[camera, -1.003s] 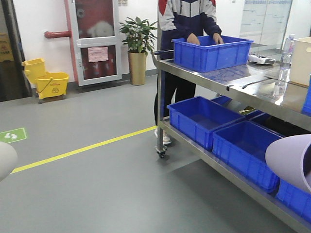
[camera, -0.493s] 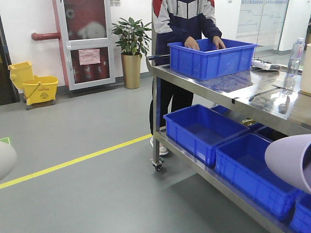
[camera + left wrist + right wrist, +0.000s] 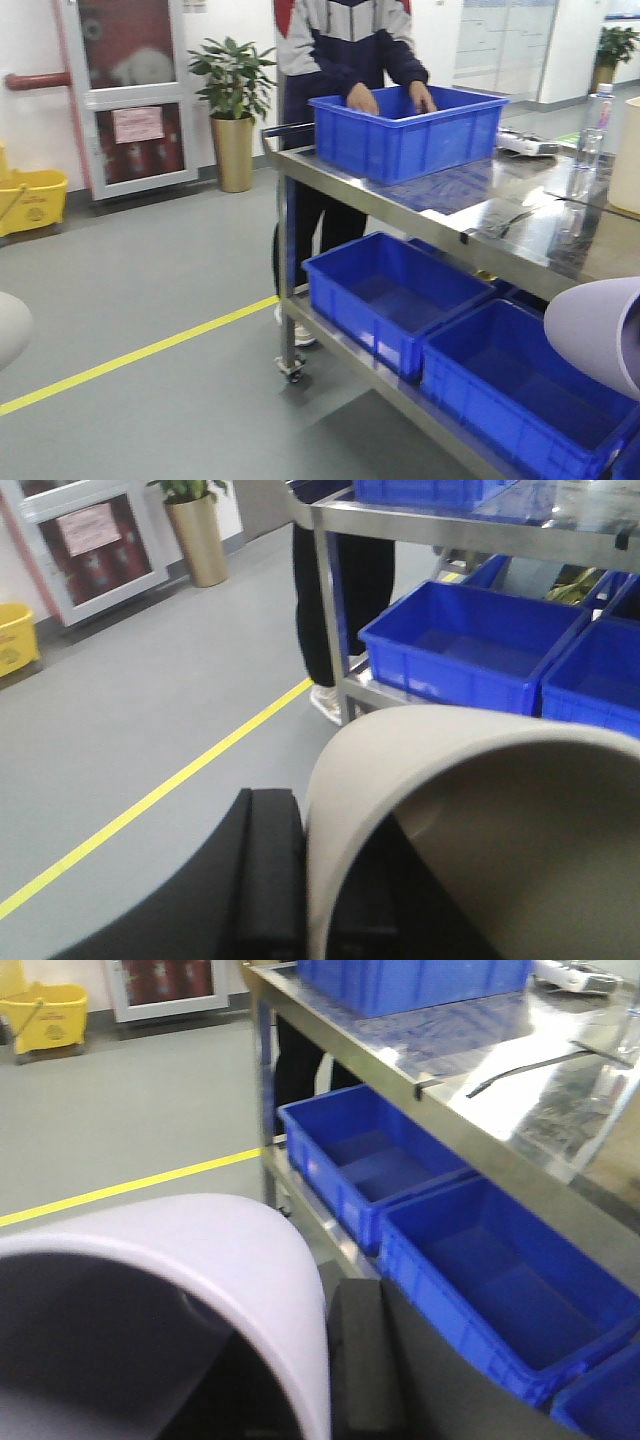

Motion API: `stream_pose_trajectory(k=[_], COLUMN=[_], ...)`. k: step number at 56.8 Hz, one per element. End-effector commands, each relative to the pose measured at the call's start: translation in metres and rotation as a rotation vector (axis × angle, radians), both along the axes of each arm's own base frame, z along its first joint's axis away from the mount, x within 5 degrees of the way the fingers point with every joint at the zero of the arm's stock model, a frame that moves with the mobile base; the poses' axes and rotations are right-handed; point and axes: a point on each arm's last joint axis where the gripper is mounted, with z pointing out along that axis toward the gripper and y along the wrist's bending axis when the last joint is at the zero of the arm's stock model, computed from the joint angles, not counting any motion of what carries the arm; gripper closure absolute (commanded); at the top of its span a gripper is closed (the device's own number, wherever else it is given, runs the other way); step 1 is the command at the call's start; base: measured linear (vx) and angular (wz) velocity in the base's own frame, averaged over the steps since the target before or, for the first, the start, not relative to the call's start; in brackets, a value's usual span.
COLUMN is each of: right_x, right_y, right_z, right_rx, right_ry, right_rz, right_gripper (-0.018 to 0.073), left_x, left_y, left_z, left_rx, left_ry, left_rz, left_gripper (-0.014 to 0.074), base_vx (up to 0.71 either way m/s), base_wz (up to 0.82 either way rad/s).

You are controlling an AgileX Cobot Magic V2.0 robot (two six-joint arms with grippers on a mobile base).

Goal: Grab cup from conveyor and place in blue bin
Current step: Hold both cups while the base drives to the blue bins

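A two-armed robot faces a steel counter [image 3: 440, 205] with a cup gripped in each hand. The left hand [image 3: 300, 900] is clamped on a cream cup [image 3: 470, 770], and the right hand [image 3: 340, 1360] on a lilac cup [image 3: 200, 1250]. Both cups lie on their sides with their mouths toward the wrist cameras.

The blue bin [image 3: 400, 145] stands on the far left end of the counter, ahead of both hands and off to the right. Its long side runs left to right across the front view. The right hand looks the nearer of the two. A person [image 3: 340, 50] stands behind the bin with both hands inside it, which any drop would have to clear. The conveyor is out of view.

Smaller blue shelf bins [image 3: 385, 300] sit on the shelf below. A pink notice [image 3: 137, 124] on the far door and the lettering on a yellow mop bucket [image 3: 30, 200] are too blurred to read.
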Motion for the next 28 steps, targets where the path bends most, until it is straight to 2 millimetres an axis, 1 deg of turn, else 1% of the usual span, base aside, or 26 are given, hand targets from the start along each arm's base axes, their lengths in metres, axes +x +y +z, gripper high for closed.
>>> stream_pose_trajectory(k=[1,13,28], right_x=[-0.0002,-0.0002,-0.0002], right_y=[0.0,0.0,0.0], right_z=[0.0183,0.0183,0.0183], right_rx=[0.013,0.013,0.013], right_ry=[-0.12,-0.12,-0.12], right_rz=[0.003,0.003,0.003], right_gripper=[0.0568,0.0568,0.0568], left_x=[-0.0007,-0.0007,-0.0007], left_y=[0.0004,0.0004,0.0004], left_z=[0.0173,0.0173,0.0173], left_rx=[-0.023,-0.023,-0.023], left_ry=[-0.111,-0.111,-0.111], left_rz=[0.007,0.007,0.007], left_gripper=[0.0603,0.0603,0.0603], base_vx=[0.36,0.35,0.32], base_wz=[-0.36,-0.46,-0.61])
